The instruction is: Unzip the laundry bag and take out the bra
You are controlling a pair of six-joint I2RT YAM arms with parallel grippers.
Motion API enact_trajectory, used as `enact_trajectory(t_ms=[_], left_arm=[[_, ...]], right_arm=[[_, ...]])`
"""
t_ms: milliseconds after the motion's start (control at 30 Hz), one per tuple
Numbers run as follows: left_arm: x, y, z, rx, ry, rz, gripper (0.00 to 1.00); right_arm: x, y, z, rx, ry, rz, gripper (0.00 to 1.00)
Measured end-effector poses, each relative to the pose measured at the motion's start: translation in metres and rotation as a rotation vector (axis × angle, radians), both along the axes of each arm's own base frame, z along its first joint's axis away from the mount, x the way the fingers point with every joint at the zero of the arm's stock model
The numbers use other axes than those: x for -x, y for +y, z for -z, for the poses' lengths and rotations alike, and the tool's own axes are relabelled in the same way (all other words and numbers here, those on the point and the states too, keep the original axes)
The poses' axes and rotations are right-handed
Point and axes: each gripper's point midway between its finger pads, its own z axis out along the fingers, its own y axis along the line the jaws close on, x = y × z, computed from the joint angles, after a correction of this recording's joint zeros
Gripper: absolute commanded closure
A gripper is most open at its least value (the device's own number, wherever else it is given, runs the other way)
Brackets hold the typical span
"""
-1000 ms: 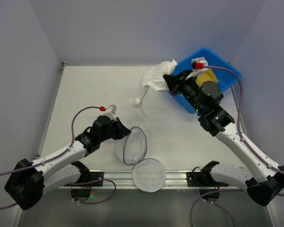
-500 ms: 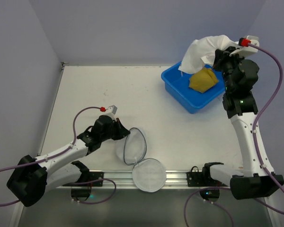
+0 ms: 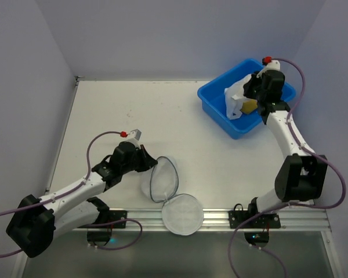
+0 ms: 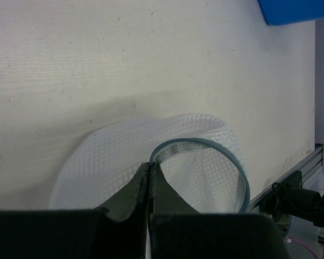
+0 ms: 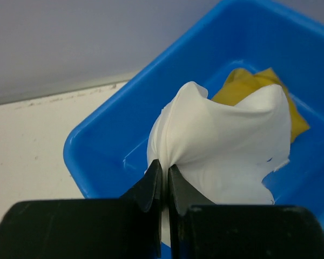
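**Bra out of the bag, only the release to come**

Seems the closing step. Pinches a fold of the white bra (image 5: 227,145) with the right fingers (image 5: 150,190), fully closed, high above the blue tub (image 5: 102,129) over a yellow cloth (image 5: 248,81). Clamps the zipper rim (image 4: 205,141) of the laundry bag (image 3: 165,180) with the left fingers (image 4: 130,190), also closed; lies unzipped on the bench (image 3: 133,110) near its front edge, well apart from the tub. Next, likely: spread the right fingers, drop the bra, lift clear without snagging.
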Motion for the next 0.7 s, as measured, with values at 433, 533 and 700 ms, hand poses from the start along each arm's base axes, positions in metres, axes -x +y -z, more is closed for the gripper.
enact_trajectory(t_ms=[433, 533, 700], left_arm=[[0.003, 0.012, 0.004, -0.020, 0.012, -0.029, 1.00], [0.003, 0.014, 0.006, -0.024, 0.017, -0.033, 1.00], [0.003, 0.016, 0.007, -0.026, 0.022, -0.038, 1.00]], right_arm=[[-0.032, 0.047, 0.110, -0.319, 0.238, -0.096, 0.69], [-0.030, 0.042, 0.137, -0.344, 0.313, -0.035, 0.38], [-0.015, 0.031, 0.140, -0.306, 0.352, 0.028, 0.11]])
